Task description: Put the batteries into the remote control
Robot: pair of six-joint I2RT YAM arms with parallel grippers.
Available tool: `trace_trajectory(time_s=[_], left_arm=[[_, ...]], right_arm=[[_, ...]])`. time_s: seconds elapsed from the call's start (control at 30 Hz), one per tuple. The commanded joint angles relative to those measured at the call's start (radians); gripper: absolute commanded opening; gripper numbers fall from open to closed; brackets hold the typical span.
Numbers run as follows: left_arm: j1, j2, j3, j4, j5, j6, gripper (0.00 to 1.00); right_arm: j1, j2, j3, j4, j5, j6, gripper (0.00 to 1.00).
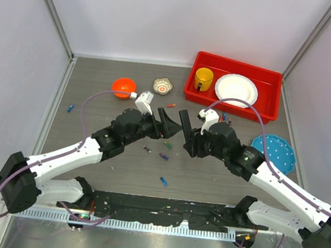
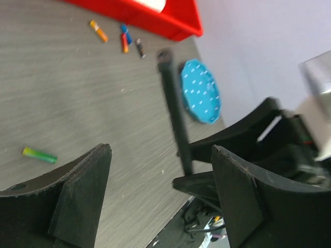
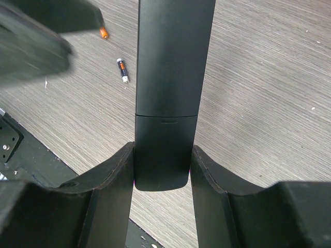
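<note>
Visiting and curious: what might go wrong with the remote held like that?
The right jaws pinch the remote control only at its bottom end, so it could tilt or slip. They squeeze the likely battery cover, which may jam it. The open left jaws hover close and might knock it.

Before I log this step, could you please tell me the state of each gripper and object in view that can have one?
right gripper: shut on the remote control.
remote control: clamped at one end, battery cover apparently closed.
left gripper: open, empty.
batteries: lying loose on the table.
yellow mug: upright in the red bin.
</note>
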Motion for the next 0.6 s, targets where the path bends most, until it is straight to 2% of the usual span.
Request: trace_trajectory(time_s=[0.0,0.27,0.43,0.57], left_arm=[[-0.036,0.038,0.039,-0.027,-0.06,0.003,0.78],[-0.073,0.116,0.037,0.124,-0.057,-0.023,0.73],[-0.085,0.163,0.08,0.145,-0.068,-0.011,0.7],[-0.093,0.209,0.109,0.141,-0.088,0.001,0.62]], right_arm=[[0.016,-0.007,0.052,0.031,0.047,-0.01,0.21],[0.028,-0.004,0.049,0.031,0.03,-0.004,0.21],[0.031,-0.002,0.046,0.031,0.029,0.001,0.21],[0.036,0.005,0.043,0.038,0.023,0.005,0.21]])
